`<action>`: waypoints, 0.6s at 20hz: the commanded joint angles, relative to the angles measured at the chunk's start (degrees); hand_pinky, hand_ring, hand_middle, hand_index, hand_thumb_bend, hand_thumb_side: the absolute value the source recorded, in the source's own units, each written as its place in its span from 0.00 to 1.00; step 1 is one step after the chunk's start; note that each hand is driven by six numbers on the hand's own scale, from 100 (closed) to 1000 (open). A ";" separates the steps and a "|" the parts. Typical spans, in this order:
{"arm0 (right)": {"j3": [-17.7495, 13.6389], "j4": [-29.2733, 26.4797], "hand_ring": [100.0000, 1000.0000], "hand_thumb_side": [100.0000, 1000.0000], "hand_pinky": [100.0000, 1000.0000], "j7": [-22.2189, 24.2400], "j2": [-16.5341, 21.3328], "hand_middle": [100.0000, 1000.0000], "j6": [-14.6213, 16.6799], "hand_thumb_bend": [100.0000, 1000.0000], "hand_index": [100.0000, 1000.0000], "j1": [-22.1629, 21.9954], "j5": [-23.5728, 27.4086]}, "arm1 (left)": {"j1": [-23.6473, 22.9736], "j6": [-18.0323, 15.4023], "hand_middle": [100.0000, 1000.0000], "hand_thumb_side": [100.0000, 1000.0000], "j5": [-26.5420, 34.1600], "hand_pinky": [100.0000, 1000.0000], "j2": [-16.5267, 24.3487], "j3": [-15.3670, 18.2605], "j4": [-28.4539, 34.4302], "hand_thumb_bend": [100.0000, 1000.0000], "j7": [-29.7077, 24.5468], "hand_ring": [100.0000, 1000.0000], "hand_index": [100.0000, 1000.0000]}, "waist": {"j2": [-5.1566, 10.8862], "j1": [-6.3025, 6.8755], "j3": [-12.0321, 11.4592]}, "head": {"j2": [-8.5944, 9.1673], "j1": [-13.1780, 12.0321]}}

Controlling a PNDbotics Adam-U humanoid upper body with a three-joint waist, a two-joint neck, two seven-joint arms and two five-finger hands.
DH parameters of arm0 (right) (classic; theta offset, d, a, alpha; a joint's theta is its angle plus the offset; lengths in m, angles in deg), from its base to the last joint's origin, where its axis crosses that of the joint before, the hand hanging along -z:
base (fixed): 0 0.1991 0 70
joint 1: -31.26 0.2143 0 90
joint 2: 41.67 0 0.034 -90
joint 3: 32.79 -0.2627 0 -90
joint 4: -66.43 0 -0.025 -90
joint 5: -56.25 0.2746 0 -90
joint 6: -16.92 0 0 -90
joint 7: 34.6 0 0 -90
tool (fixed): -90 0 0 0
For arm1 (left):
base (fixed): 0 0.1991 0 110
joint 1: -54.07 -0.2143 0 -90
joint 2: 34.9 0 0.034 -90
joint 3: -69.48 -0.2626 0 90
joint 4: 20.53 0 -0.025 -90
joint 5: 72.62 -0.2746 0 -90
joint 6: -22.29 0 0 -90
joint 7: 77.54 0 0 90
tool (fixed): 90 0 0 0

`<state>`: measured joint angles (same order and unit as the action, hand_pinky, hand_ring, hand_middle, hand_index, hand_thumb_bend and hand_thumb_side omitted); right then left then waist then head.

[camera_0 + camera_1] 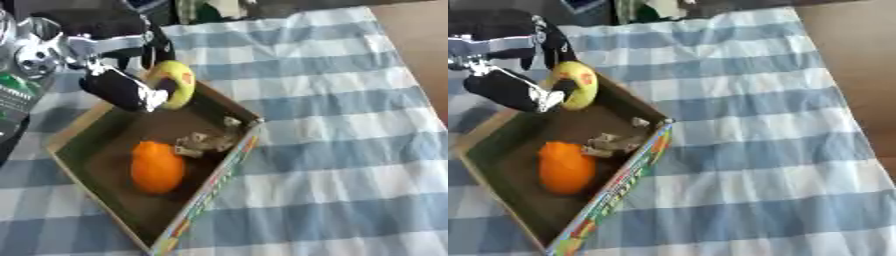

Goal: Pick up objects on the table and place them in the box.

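Observation:
An open cardboard box (223,175) lies askew on the blue checked cloth, left of centre. An orange fruit (157,166) and a small pale crumpled thing (203,141) lie inside it. My left hand (122,89) comes in from the upper left and hangs over the box's far corner, its fingers curled round a yellow apple (178,83) with a red sticker. The apple is above the box's far rim. My right hand shows in neither view.
The blue and white checked cloth (350,150) covers the table right of the box. A bare brown table edge (859,60) runs along the far right. Dark things (649,7) sit beyond the far edge of the cloth.

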<state>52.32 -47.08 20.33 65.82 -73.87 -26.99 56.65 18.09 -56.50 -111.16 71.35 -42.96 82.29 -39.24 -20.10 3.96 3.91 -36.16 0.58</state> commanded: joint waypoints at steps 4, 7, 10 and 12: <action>-0.42 -1.09 0.76 0.64 0.67 -0.06 0.68 0.66 -0.09 0.00 0.75 0.74 0.49 | 0.33 -2.14 0.70 0.69 -0.34 0.55 0.54 0.39 -0.82 0.23 -0.27 0.73 0.87 | 1.84 -0.19 0.02 | 0.49 -0.44; -0.46 -1.09 0.76 0.64 0.67 -0.10 0.59 0.66 -0.13 0.00 0.75 0.71 0.55 | 0.16 -3.13 0.70 0.70 -0.71 0.55 0.32 0.87 -1.05 0.25 -0.25 0.73 0.86 | 1.99 -0.20 -0.01 | 0.52 -0.43; -0.49 -1.09 0.76 0.64 0.67 -0.16 0.52 0.66 -0.12 0.00 0.75 0.69 0.61 | -0.21 -3.16 0.67 0.67 -0.97 0.53 -0.14 1.87 -0.97 0.12 0.67 0.71 0.84 | 2.16 -0.30 -0.08 | 0.41 -0.37; -0.52 -1.09 0.76 0.64 0.67 -0.19 0.46 0.66 -0.12 0.00 0.75 0.65 0.65 | -0.59 -2.15 0.63 0.65 -1.28 0.49 -0.55 3.13 -0.41 0.00 2.90 0.68 0.80 | 2.26 -0.38 -0.19 | 0.38 -0.35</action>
<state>52.31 -47.08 20.31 65.32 -73.90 -26.99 56.91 16.85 -58.89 -112.07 70.21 -41.36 81.13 -37.31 -19.32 3.92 3.82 -36.16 0.32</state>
